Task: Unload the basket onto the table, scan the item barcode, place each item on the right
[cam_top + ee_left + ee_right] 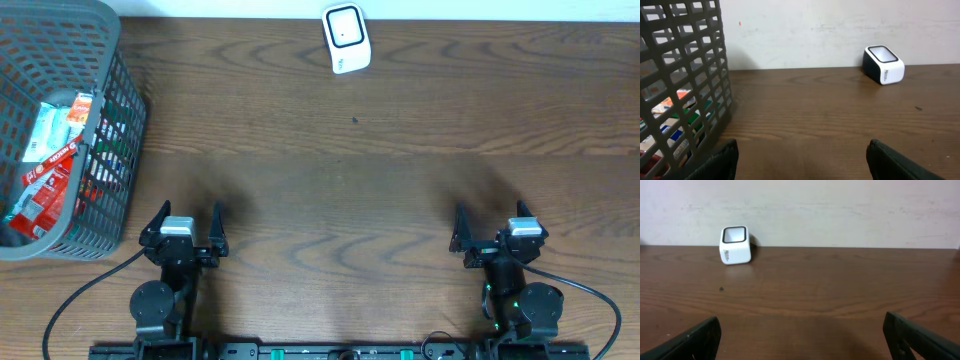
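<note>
**Both grippers spread wide, items sitting in the basket**

Using the little white scanner (346, 38) as the reference point here. It's parked at the far edge of the wooden table (340, 170), close to the pale wall (840, 210). It's a small white block with a dark-rimmed window on its face, and from overhead it looks turned a bit off square.

The stuff to scan is a bunch of packets (50, 165), mostly red and white with some green. They're lying in a grey mesh basket (125, 120), which sits well off to the left of the scanner and closer to the arms' side of the table. I can't make out a barcode on any of them, they're way too small.

The left gripper (190, 213) is on the near side of the table, down and to the left of the scanner, near the basket's near right corner. It doesn't look like it's touching the basket. Its jaws are wide apart. On the left wrist cam the dark fingers (715, 162) poke in at the bottom corners with only bare wood between them, and the scanner sits upper right.

The right gripper (490, 213) is also on the near side, down and to the right of the scanner and well apart from it. It's spread just as wide, with fingers (690, 340) at the bottom corners and only wood between. The scanner shows upper left on that cam.

Both grippers point toward the scanner's edge of the table.
</note>
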Tool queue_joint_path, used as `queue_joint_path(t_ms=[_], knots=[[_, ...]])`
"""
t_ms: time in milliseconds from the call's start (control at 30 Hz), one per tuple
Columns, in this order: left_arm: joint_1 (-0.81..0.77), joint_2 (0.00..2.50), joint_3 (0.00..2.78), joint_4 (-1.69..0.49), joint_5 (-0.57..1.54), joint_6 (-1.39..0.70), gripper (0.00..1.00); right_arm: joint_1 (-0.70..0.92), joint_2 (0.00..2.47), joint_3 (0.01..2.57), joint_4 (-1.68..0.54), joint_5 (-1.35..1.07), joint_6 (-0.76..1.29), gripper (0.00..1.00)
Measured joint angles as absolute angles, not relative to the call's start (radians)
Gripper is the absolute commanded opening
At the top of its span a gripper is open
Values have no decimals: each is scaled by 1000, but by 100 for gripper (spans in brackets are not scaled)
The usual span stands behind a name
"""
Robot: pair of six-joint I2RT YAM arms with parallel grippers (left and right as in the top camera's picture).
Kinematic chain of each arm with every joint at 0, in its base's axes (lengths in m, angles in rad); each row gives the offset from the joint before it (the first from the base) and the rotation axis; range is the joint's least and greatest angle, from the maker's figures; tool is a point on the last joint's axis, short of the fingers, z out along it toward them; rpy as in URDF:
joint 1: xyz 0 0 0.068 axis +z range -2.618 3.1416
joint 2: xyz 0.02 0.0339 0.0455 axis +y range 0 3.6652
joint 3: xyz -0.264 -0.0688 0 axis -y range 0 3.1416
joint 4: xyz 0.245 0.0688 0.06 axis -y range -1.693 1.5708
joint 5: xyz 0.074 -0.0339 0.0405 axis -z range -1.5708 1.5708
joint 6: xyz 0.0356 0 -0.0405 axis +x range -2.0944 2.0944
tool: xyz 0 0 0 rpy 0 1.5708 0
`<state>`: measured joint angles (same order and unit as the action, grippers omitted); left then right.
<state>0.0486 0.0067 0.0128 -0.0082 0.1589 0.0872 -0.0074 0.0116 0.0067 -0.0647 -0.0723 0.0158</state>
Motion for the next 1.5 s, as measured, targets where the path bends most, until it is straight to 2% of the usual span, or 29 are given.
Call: queue_joint_path(t_ms=[333, 500, 700, 933, 1200, 1300, 1333, 1500], knots=[[49, 7, 13, -2, 160, 78, 82, -7, 12, 7, -65, -73, 16, 99], [49, 7, 15, -7, 188, 1, 82, -7, 12, 7, -65, -72, 15, 99], [49, 18, 147, -257, 283, -166, 82, -7, 12, 7, -65, -72, 16, 99], [49, 167, 614, -598, 331, -253, 82, -7, 12, 7, -65, -72, 16, 99], [49, 629, 1361, -980, 343, -251, 82, -7, 12, 7, -64, -70, 16, 99], [49, 774, 1576, -1015, 342, -242, 82, -7, 12, 7, -65, -71, 16, 99], [49, 794, 1602, -1015, 342, -241, 98, -7, 12, 7, -65, -70, 16, 99], [49, 872, 1671, -998, 342, -227, 98, -7, 12, 7, -65, -70, 16, 99]])
